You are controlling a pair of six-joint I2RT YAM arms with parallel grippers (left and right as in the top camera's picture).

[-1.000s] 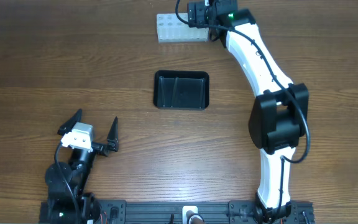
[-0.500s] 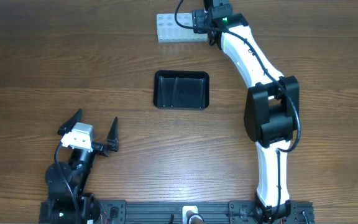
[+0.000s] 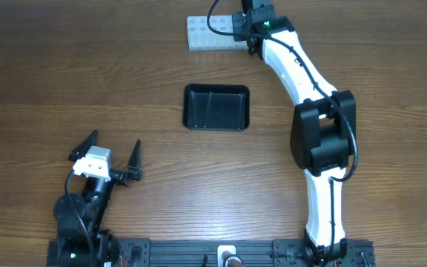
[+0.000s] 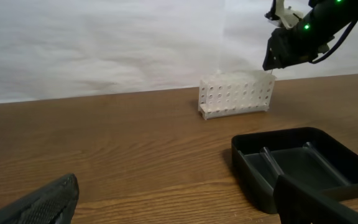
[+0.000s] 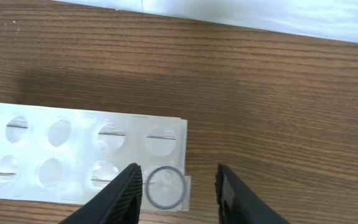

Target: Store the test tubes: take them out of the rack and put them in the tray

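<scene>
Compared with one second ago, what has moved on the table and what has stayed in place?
The right arm stretched farther forward, carrying its closing right claw to the right end of the test tube rack, around a test tube. Nothing gripped yet. The left claw, rack and black tray stayed put.

Brown wooden tabletop (image 3: 87, 74): visible grain is noted; smooth, with a low satin sheen.
White perforated rectangular rack (image 3: 210, 33), upper centre of the top view: translucent plastic, semi-matt.
Clear round-rimmed test tube (image 5: 165, 186) at the rack's corner: transparent; glass or plastic cannot be determined.
Black rectangular tray (image 3: 216, 107), centre: moulded plastic, smooth, faintly glossy.
White arm shell (image 3: 302, 70), right: glossy plastic.
Black fingers (image 4: 48, 202) of the left gripper (image 3: 116, 141): matt, finely grained.
Black fingers (image 5: 120, 193) of the right gripper (image 5: 178, 171): matt, smooth.
</scene>
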